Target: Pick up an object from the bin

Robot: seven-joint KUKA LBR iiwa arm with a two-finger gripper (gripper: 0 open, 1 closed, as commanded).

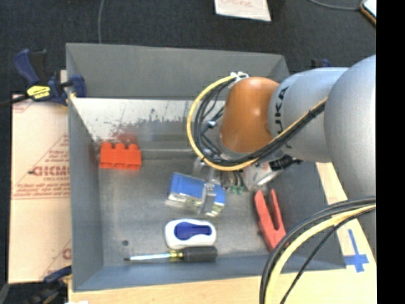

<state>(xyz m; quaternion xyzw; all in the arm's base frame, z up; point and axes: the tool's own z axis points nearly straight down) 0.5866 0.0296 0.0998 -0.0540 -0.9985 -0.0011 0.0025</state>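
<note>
Here we saw the gripper [212, 192] over the blue and clear plastic packet [185, 187] in the middle of the grey metal bin [85, 189]; open or closed, we could not tell.

Bin [177, 75]: grey metal, holding a few scattered things.
Gripper [211, 192]: low at the bin's middle, at the right end of a blue clear-wrapped packet [183, 187].
Orange block [119, 156]: far left, well apart.
White-and-blue oval thing [190, 233]: just below the packet.
Screwdriver [183, 256]: along the near wall.
Red tool [270, 217]: right side.
</note>
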